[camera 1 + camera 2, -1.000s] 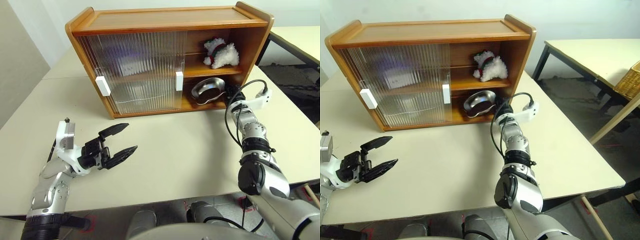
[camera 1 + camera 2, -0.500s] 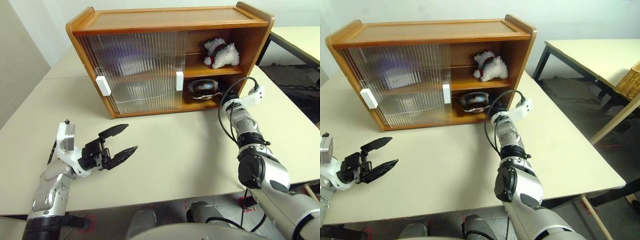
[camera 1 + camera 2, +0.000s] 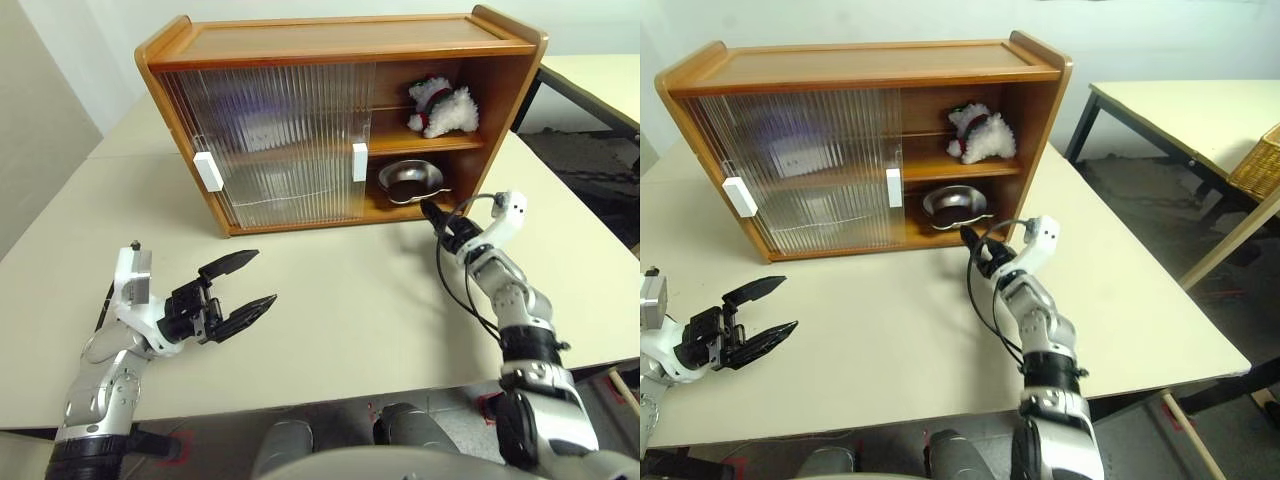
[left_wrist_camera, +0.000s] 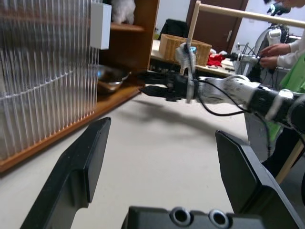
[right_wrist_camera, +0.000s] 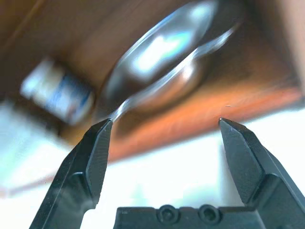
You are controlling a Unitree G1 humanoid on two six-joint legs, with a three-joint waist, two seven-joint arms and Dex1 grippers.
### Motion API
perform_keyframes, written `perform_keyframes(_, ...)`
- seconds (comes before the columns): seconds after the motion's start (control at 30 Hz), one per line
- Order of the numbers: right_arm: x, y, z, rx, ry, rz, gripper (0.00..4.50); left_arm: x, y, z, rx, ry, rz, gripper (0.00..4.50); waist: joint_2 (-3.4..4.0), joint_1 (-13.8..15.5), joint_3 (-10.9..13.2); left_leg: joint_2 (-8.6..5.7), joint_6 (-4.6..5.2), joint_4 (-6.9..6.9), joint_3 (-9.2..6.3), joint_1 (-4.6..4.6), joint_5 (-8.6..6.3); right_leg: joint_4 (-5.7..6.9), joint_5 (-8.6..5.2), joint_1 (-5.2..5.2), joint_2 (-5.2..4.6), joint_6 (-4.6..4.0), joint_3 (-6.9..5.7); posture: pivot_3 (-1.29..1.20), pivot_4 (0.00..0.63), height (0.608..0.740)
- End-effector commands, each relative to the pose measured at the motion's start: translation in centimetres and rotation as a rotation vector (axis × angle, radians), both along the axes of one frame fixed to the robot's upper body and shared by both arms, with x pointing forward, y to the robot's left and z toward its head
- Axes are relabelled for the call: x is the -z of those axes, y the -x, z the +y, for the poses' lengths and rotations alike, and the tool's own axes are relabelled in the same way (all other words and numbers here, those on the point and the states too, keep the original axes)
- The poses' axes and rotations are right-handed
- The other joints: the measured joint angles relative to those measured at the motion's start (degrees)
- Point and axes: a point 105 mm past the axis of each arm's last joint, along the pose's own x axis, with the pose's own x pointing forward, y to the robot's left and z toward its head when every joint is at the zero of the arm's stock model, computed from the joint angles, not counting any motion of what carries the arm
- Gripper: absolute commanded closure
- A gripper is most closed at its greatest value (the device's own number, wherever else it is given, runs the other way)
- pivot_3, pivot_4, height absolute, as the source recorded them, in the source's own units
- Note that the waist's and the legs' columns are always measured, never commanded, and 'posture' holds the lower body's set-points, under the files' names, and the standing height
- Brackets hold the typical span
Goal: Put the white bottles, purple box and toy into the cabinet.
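The cabinet [image 3: 340, 40] stands at the back of the table, its two ribbed doors slid left and its right bay uncovered. On the upper shelf there lies the toy [image 3: 441, 105]. Just in front of the lower shelf, my right gripper [image 3: 432, 215] is open and holds nothing, pointing at the bay. In the right wrist view a blurred white bottle [image 5: 57, 98] with a blue label sits deeper inside. A lilac blur that may be the purple box [image 3: 780, 130] shows through the ribbed door. My left gripper [image 3: 262, 277] hovers open over the near left of the table.
A steel bowl [image 3: 410, 180] rests flat on the lower shelf, right in front of my right gripper. Another table [image 3: 1200, 110] and a wicker basket [image 3: 1260, 160] stand to the right. A person's hands [image 4: 279, 47] show far behind in the left wrist view.
My right gripper opened, let go of the steel bowl, which settled flat on the lower shelf, and drew back out of the cabinet. The left arm stayed put.
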Motion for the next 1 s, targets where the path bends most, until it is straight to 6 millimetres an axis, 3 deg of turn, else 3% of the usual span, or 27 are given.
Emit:
perform_keyframes(0.03,-1.6,1.9,3.0,-0.222,0.084,-0.08,0.05,0.1,0.0,-0.1,0.002,-0.006,0.001,0.0,0.0,0.0,0.0,-0.01,-0.01,0.0,0.0,0.0,0.01,0.0,0.0,0.01,0.0,0.0,0.0,-0.03,0.009,0.74)
perform_keyframes(0.07,-1.8,2.3,3.5,-0.259,0.098,-0.092,0.05,0.1,0.0,-0.1,0.002,-0.005,0.001,0.0,0.0,-0.03,0.0,-0.02,-0.02,0.0,0.01,0.0,0.01,0.0,0.0,0.0,0.0,0.01,0.02,-0.03,0.009,0.74)
perform_keyframes(0.17,-3.8,3.0,5.4,-0.362,0.051,-0.165,0.63,0.1,-0.1,0.0,0.0,-0.006,0.0,0.0,-0.04,-0.21,-0.01,-0.03,-0.03,0.01,0.03,0.03,0.02,0.0,-0.03,0.01,0.02,0.08,0.03,-0.03,0.006,0.74)
perform_keyframes(0.33,-7.6,1.8,9.9,-0.505,0.005,-0.274,2.55,0.0,-0.3,0.1,-0.004,-0.009,-0.007,0.0,-0.04,-0.39,-0.01,0.0,-0.05,-0.02,0.02,0.05,0.05,0.03,0.08,-0.07,0.08,-0.08,0.05,-0.03,0.002,0.74)
perform_keyframes(0.5,-9.2,1.2,12.6,-0.593,-0.018,-0.311,4.45,-0.1,-0.4,-0.1,-0.001,-0.013,-0.011,0.0,-0.17,0.28,-0.12,0.07,-0.04,-0.11,-0.08,0.04,0.05,0.02,0.02,-0.42,0.08,-0.3,-0.07,-0.02,0.002,0.74)
perform_keyframes(0.73,-10.0,0.5,14.3,-0.619,-0.019,-0.332,4.45,-0.2,-0.4,-0.3,0.001,-0.011,-0.012,0.0,-0.17,0.62,-0.11,0.08,-0.06,-0.12,-0.06,-0.22,0.05,0.03,-0.02,-0.48,0.07,-0.35,-0.09,-0.02,0.011,0.74)
perform_keyframes(1.0,-10.5,-2.0,14.1,-0.477,-0.025,-0.314,4.45,-0.3,-0.3,-0.6,0.003,-0.007,-0.006,0.0,-0.12,0.61,-0.08,0.11,-0.06,-0.14,-0.07,-0.15,0.04,0.03,-0.01,-0.55,0.07,-0.35,-0.07,-0.02,0.021,0.74)
